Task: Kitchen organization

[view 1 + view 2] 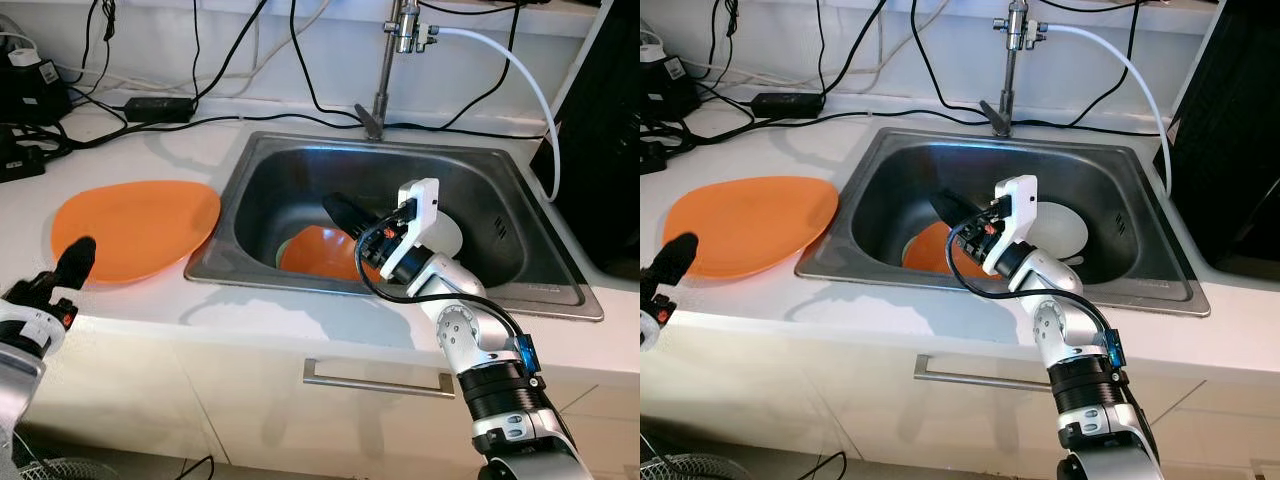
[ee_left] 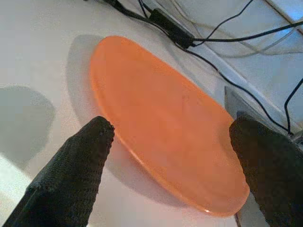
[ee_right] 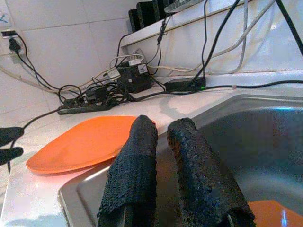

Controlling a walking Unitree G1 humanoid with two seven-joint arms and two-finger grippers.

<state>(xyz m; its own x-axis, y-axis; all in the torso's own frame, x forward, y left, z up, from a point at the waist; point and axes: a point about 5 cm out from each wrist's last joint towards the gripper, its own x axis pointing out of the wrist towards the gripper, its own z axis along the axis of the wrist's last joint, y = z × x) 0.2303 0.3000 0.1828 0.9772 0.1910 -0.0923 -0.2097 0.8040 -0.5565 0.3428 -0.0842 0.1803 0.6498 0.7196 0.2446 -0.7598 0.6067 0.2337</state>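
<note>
Left eye view: orange plate lies flat just beside sink, long axis crosswise. R gripper over sink, nearly closed, empty. L gripper wide open, near plate, empty.

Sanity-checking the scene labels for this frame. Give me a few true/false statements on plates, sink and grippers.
1. An orange plate lies on the counter beside the sink. True.
2. The left gripper is shut on that plate. False: its fingers are spread apart, short of the plate.
3. The right gripper is over the sink basin. True.
4. The sink holds nothing. False: an orange dish and a white dish lie in it.
5. The right gripper's fingers are close together. True.
</note>
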